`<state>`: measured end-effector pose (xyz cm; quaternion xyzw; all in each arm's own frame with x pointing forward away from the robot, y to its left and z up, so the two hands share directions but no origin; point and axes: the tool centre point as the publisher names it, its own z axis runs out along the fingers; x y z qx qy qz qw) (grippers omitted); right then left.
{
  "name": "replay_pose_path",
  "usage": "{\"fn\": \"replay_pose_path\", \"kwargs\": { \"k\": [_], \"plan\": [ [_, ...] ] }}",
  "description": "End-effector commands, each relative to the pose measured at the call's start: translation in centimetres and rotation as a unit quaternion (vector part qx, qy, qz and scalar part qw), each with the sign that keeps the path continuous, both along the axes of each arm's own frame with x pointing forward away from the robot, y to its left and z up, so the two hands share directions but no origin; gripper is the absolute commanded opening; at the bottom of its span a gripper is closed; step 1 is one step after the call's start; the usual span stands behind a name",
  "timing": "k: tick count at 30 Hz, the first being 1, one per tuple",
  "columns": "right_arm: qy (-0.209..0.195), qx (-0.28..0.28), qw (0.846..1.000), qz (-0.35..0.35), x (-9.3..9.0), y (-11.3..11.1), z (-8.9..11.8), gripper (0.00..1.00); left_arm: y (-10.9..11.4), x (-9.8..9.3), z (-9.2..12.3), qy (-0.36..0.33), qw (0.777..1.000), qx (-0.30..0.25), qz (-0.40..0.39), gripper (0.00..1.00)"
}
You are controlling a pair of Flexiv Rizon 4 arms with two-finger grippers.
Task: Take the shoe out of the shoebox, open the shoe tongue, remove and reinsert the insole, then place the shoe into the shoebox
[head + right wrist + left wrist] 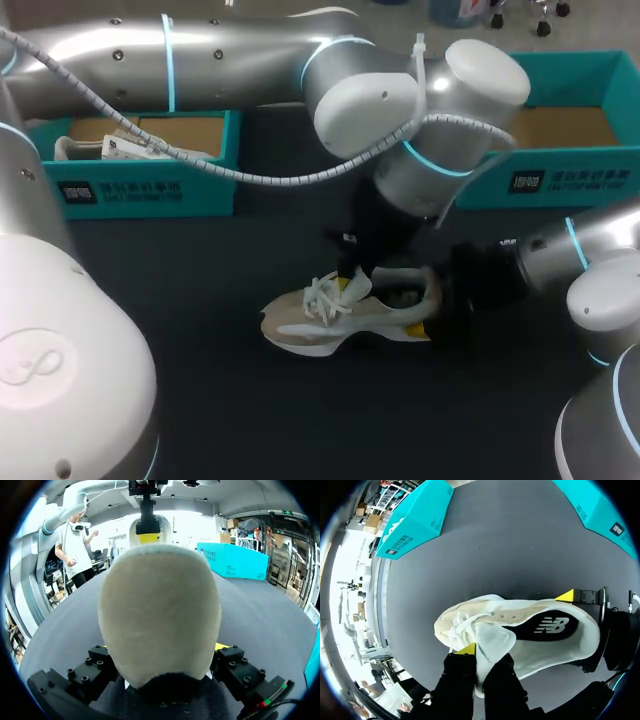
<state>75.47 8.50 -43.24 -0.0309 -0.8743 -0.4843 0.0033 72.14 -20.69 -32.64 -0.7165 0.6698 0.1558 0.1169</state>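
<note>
Shoe point(350, 315) out of box, standing on sole mid-table. Right gripper point(162, 647) clamps heel from both sides. Left gripper point(482, 652) pinches tongue point(492, 640), pulled back from opening. Insole point(547, 627) lies inside, so removal, reinsertion and boxing look left to do. Two teal boxes point(150, 170) along far edge, behind arms. Right box point(570, 150) looks empty. Bare table point(250, 420) in front of shoe gives working room.

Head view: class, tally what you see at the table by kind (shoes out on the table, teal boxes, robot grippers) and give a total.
Shoes: 1, the shoe
Teal boxes: 2, the left box and the right box
Grippers: 2, the left gripper and the right gripper, both at the shoe
Total: 5
</note>
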Motion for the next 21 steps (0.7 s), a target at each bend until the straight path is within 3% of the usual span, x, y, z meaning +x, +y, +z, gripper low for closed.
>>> {"fn": "replay_pose_path", "kwargs": {
  "k": [1,13,15,18,19,21],
  "plan": [
    [0.0,-0.002,1.0,-0.001,-0.2,0.3,-0.5,0.06,1.5,-0.4,0.4,-0.014,0.997,-0.063,0.04,0.0],
    [0.0,-0.002,1.0,-0.001,-0.2,0.3,-0.5,0.08,4.2,-0.2,0.4,0.007,0.992,-0.121,0.036,0.01],
    [0.0,-0.002,1.0,-0.001,-0.2,0.3,-0.5,0.09,4.6,-0.1,0.2,0.012,0.99,-0.133,0.036,0.16],
    [0.0,-0.002,1.0,-0.001,-0.2,0.3,-0.5,0.09,5.2,0.0,-0.3,0.023,0.988,-0.151,0.037,0.22],
    [0.0,-0.002,1.0,-0.001,-0.2,0.3,-0.5,0.09,5.4,0.1,-0.5,0.026,0.987,-0.156,0.04,0.34],
    [0.0,-0.002,1.0,-0.001,-0.2,0.3,-0.5,0.09,5.7,0.2,-0.8,0.032,0.985,-0.164,0.042,0.44]
  ]
}}
